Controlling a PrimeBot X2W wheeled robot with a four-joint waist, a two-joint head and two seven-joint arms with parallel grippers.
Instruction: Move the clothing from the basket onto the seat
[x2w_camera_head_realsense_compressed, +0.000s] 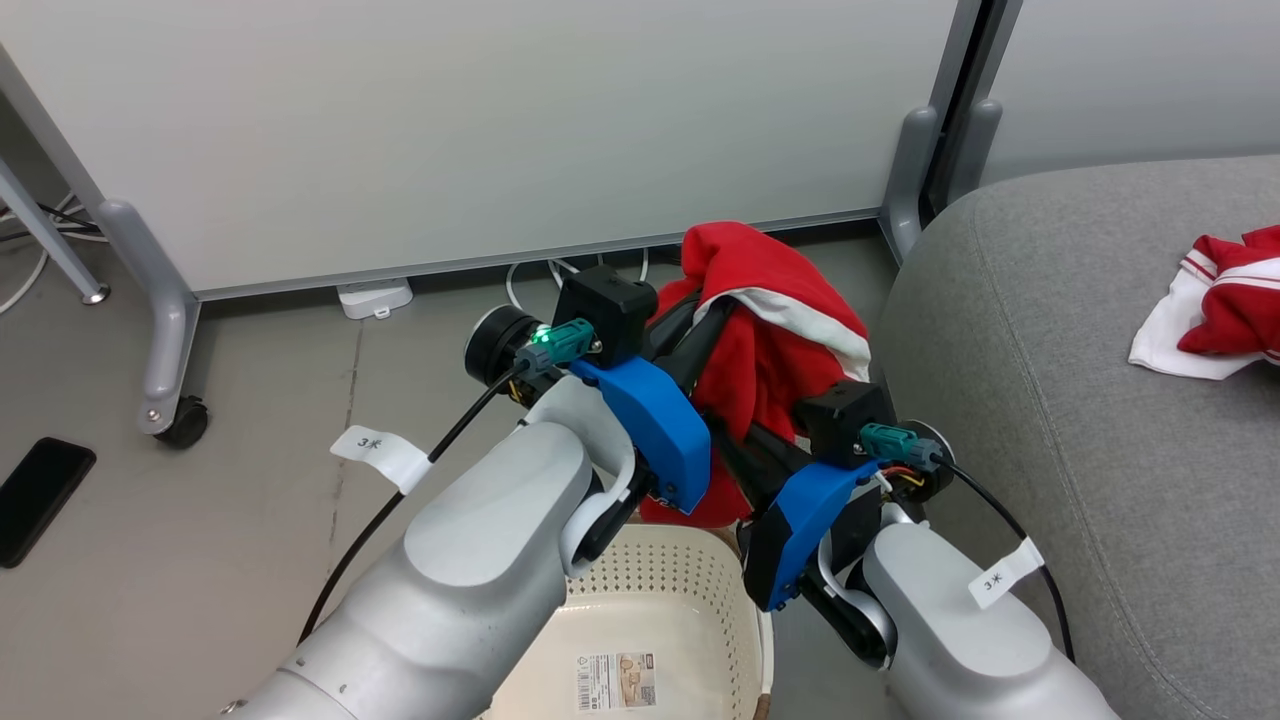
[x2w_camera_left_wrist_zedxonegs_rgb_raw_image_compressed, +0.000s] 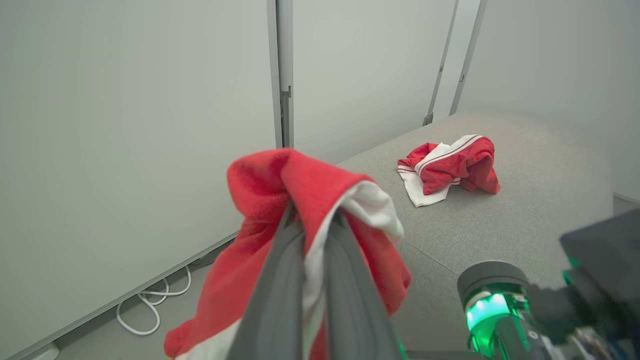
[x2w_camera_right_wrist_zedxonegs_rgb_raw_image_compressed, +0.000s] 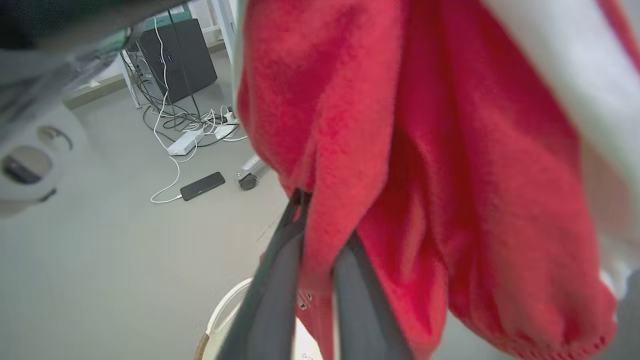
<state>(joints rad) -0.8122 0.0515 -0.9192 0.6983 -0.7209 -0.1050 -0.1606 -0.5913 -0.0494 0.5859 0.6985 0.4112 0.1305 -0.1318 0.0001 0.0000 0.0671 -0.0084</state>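
While the left gripper (x2w_camera_left_wrist_zedxonegs_rgb_raw_image_compressed: 312, 216) and right gripper (x2w_camera_right_wrist_zedxonegs_rgb_raw_image_compressed: 326, 220) each pinch one red garment (x2w_camera_head_realsense_compressed: 770, 320) at frame centre, above the basket (x2w_camera_head_realsense_compressed: 680, 590) at the bottom edge, a second garment (x2w_camera_head_realsense_compressed: 1225, 300) lies crumpled, upper right, on the grey sofa (x2w_camera_head_realsense_compressed: 1050, 400).

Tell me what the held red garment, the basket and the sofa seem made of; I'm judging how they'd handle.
The held red garment: soft matte fabric, probably fleece or terry knit, going by its fuzzy nap and limp folds. The basket: cream moulded plastic, smooth, with regular punched holes. The sofa: grey woven upholstery, matte, finely flecked weave.
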